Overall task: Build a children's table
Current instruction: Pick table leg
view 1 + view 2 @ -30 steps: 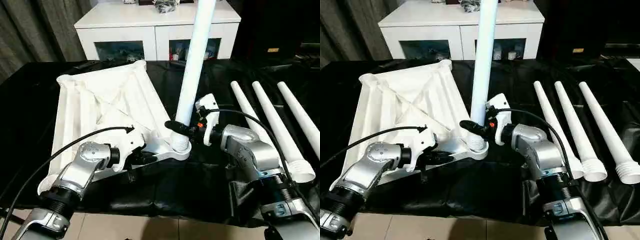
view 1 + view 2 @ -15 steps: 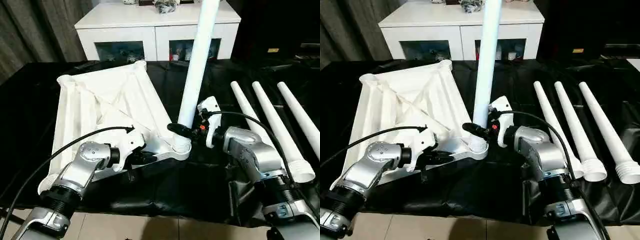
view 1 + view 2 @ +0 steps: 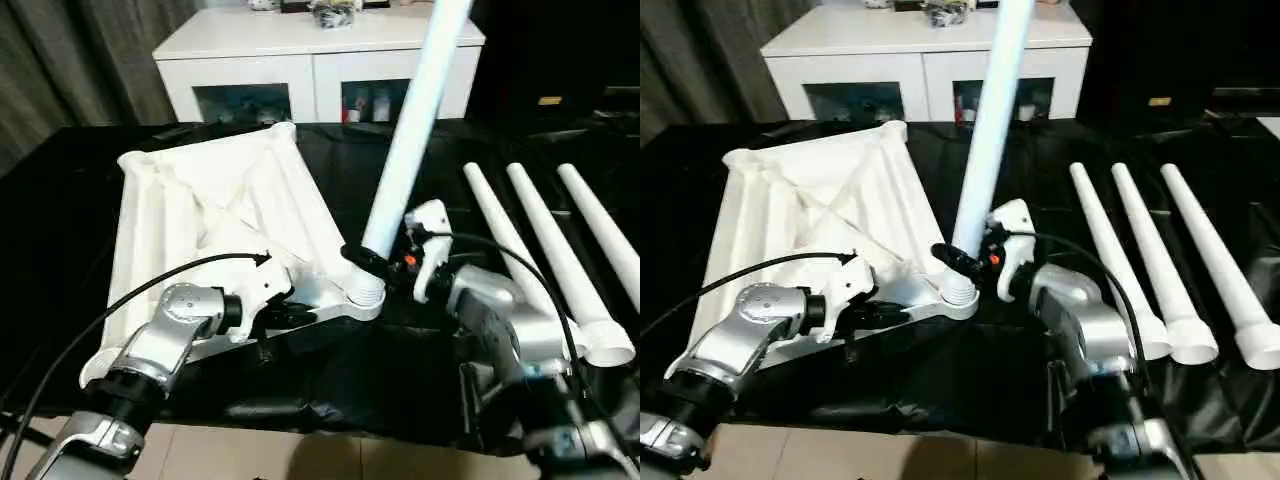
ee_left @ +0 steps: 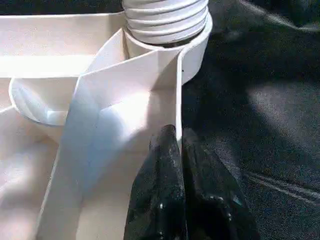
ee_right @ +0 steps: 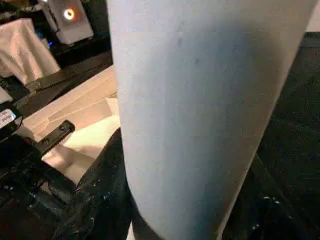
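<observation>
Tilted leg half-seated in the corner socket

The right gripper [image 3: 372, 262] clasps the leg [image 3: 405, 150] low; the left gripper [image 4: 179, 150], fingers pinched together on a rib of the upturned tabletop [image 3: 210, 215] on the black table, steadies it: the lean could cross-thread or lever the top loose

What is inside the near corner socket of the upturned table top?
The threaded end of a white leg sits in the corner socket, leaning right. How deep it goes is hidden by the socket wall.

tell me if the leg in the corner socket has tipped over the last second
Yes. The leg now leans further right: its top has swung toward the right end of the white cabinet; its base stays in the corner socket.
</observation>
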